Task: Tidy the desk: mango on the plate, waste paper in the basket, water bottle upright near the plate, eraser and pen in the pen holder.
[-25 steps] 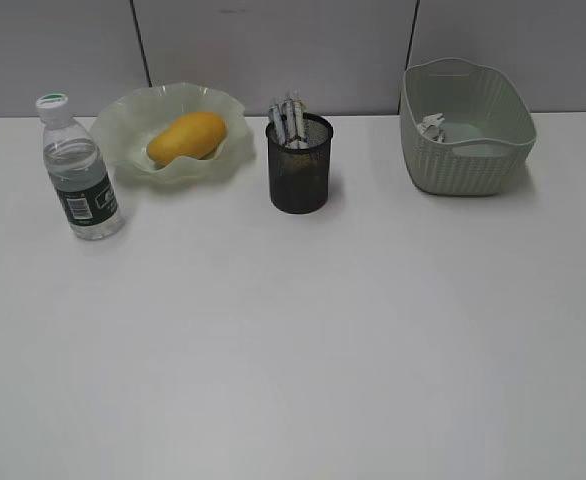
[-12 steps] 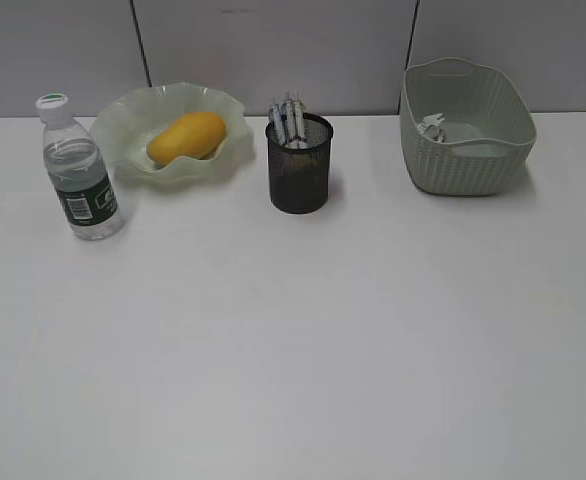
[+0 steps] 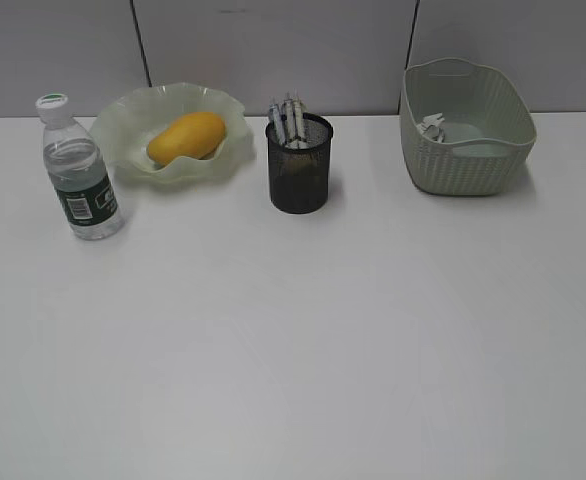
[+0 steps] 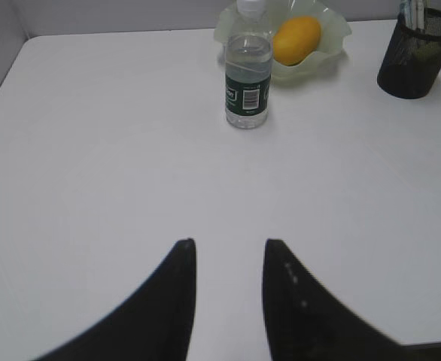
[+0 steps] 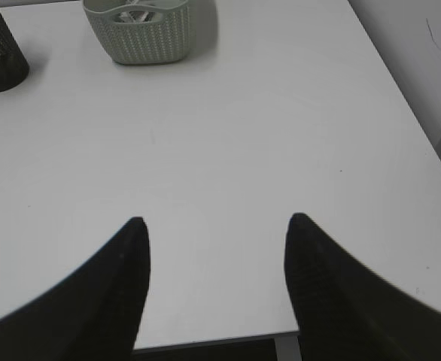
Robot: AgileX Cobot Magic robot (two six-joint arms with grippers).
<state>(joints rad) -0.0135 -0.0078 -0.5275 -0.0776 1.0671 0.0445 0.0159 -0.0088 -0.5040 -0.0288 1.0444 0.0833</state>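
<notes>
Comparison with the views from the preceding second shows no change; every item sits where it sat, and neither arm appears in the exterior view; in my judgement the task is complete or at rest with nothing left to move.

Item positions: the mango [image 3: 185,137] lies inside the plate [image 3: 123,125], the pale green wavy-rimmed dish at the rear left of the surface [image 3: 303,340]; the water bottle [image 3: 78,172] stands upright just beside the plate, on its front-left side, apart from the rim; the pen holder [image 3: 299,163], a black mesh cup, stands near the plate's right side with pale pen-like items [image 3: 291,120] projecting above its rim; the eraser cannot be made out through the mesh; the basket [image 3: 468,150] stands at the rear right, well apart from the holder, with the waste paper [image 3: 432,126] lying against its inner left wall.

Grippers: the left gripper [image 4: 228,256] hangs above bare surface with its jaws parted and nothing between them; the right gripper [image 5: 214,226] likewise, jaws spread wider, empty, over the right-hand part of the surface.

Markings: the bottle bears a dark green label with a white barcode panel, visible in the left wrist view; the print is too small to read; its white cap shows a green mark on top, also illegible; grey print on the paper cannot be read.
</notes>
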